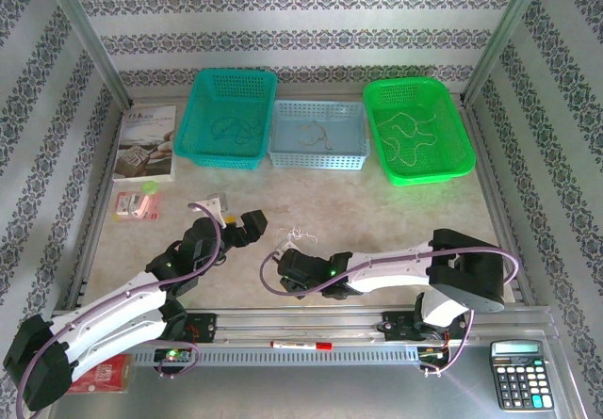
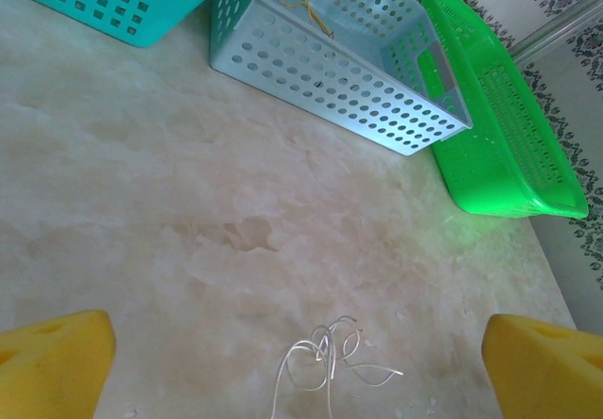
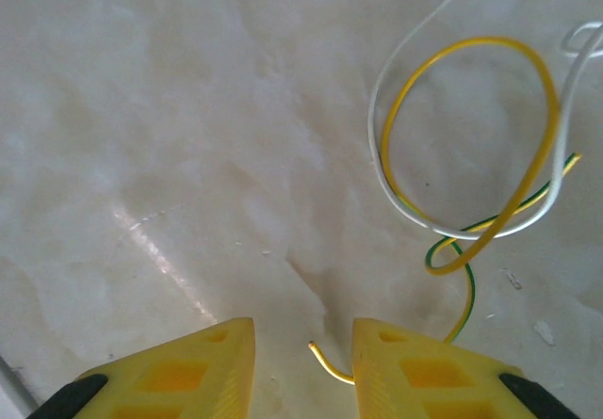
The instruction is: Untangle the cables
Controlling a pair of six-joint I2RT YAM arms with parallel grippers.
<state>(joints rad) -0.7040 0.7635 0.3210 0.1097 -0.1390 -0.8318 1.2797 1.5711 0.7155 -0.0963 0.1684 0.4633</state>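
Note:
A small tangle of cables (image 1: 300, 238) lies on the table between my two grippers. In the right wrist view it is a yellow-green wire (image 3: 468, 41) looped through a white wire (image 3: 373, 136). My right gripper (image 3: 301, 353) hangs low over the table with its jaws a narrow gap apart. The bare tip of the yellow-green wire pokes into that gap beside the right finger (image 3: 415, 372), not pinched. My left gripper (image 2: 300, 348) stands wide open just short of the whitish tangle (image 2: 325, 358). In the top view it (image 1: 251, 223) sits left of the tangle, and the right gripper (image 1: 285, 255) is just below it.
At the back stand a teal basket (image 1: 226, 163), a pale blue basket (image 1: 318, 161) and a green basket (image 1: 429, 179), each with loose wires inside. A book (image 1: 146, 141) and a pink packet (image 1: 137, 204) lie at the left. A marker (image 1: 301, 345) and a calculator (image 1: 523, 374) are at the near edge.

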